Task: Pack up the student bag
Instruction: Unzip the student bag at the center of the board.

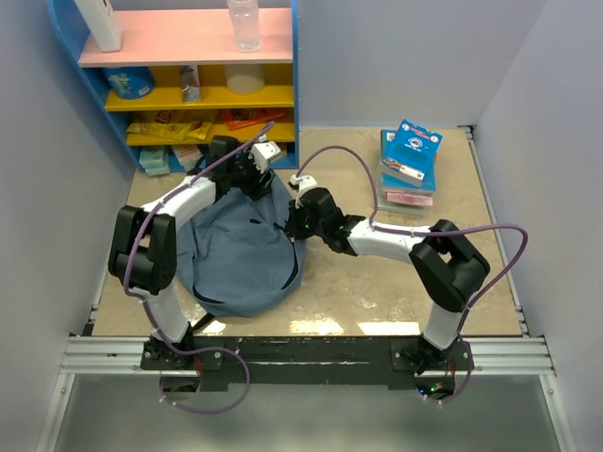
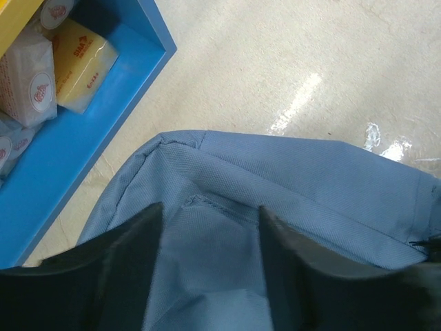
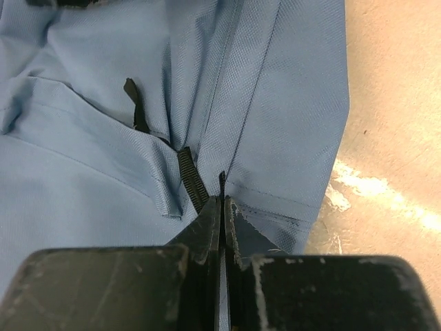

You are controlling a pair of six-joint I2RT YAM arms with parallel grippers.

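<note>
The student bag point(image 1: 240, 259), slate-blue fabric, lies on the table between the arms, with its top drawn up toward the shelf. My left gripper point(image 1: 252, 176) is at the bag's top. In the left wrist view its fingers point(image 2: 131, 265) stand apart with nothing held between them and the bag fabric point(image 2: 207, 248) beyond their tips. My right gripper point(image 1: 294, 224) is at the bag's right edge. In the right wrist view it point(image 3: 222, 200) is shut on a thin black zipper pull point(image 3: 222, 181) beside the black zipper teeth point(image 3: 191, 176) of the bag point(image 3: 83, 186).
A blue shelf unit point(image 1: 283, 85) with pink and yellow boards stands at the back left, holding snacks and a bottle point(image 1: 243, 24). Its blue bottom edge point(image 2: 89, 124) and packets point(image 2: 79, 62) are close to the left gripper. A stack of books point(image 1: 410, 160) lies at the back right.
</note>
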